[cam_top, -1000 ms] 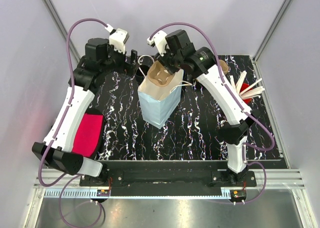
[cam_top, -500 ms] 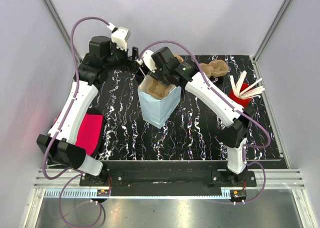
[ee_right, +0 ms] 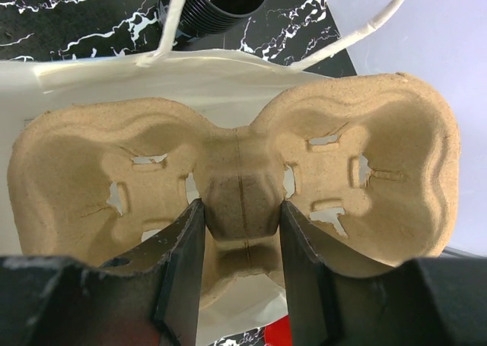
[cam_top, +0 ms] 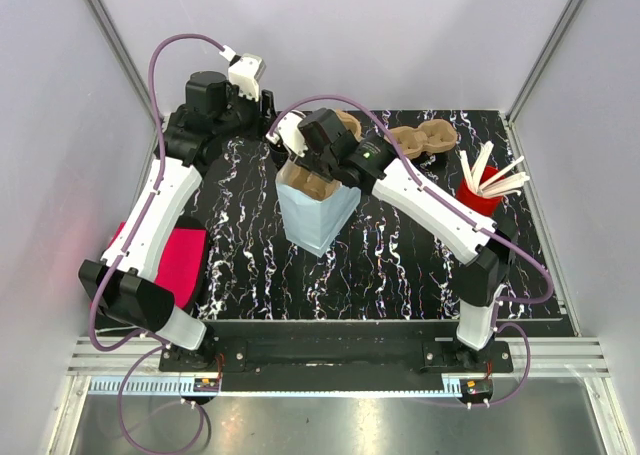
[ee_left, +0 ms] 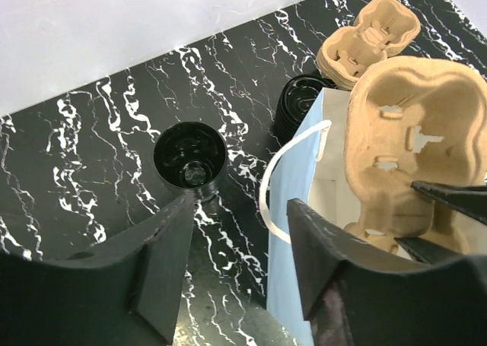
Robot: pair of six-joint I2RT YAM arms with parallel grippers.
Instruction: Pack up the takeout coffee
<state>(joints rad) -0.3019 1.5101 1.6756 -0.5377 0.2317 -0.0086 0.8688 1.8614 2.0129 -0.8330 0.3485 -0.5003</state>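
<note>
Swinging in from the upper right, the right gripper (ee_right: 242, 209) had brought the cup carrier (ee_right: 365, 163) down into the mouth of the blue bag (cam_top: 310, 220), and the left gripper (ee_left: 241, 203) had drawn in beside it. The right jaws were clamped on the carrier's central ridge, the tray half sunk in the bag at the centre of the overhead view. The left jaws stood apart, the bag's white handle (ee_left: 263, 198) looping between them, gripping nothing I could see. A black cup (ee_left: 190, 157) stood near the bag, and spare carriers (cam_top: 425, 135) lay at upper right.

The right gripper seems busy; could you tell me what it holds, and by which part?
The right gripper holds the cup carrier by the raised middle ridge between its two wells.
</note>
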